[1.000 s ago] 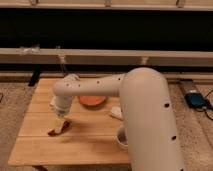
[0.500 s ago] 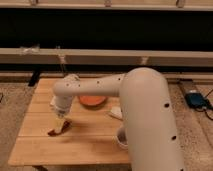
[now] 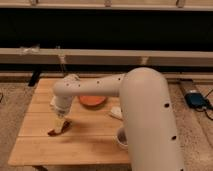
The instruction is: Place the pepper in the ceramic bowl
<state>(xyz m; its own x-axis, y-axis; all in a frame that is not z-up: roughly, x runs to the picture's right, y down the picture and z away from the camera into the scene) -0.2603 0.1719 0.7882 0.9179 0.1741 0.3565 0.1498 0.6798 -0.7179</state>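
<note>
Your gripper [image 3: 60, 125] is down at the slim dark red pepper [image 3: 53, 132], near left on the pale wooden table [image 3: 100, 142], placed to carry it to the shallow orange ceramic bowl [image 3: 92, 100] farther right, though I cannot tell whether it has hold.

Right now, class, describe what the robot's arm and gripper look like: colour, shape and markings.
The arm is a thick, smooth, cream-white tube with rounded joints and small dark dots along its shell. No cables show on it. The gripper, pale and narrower than the arm, is low over the wooden table, close to the pepper.
</note>
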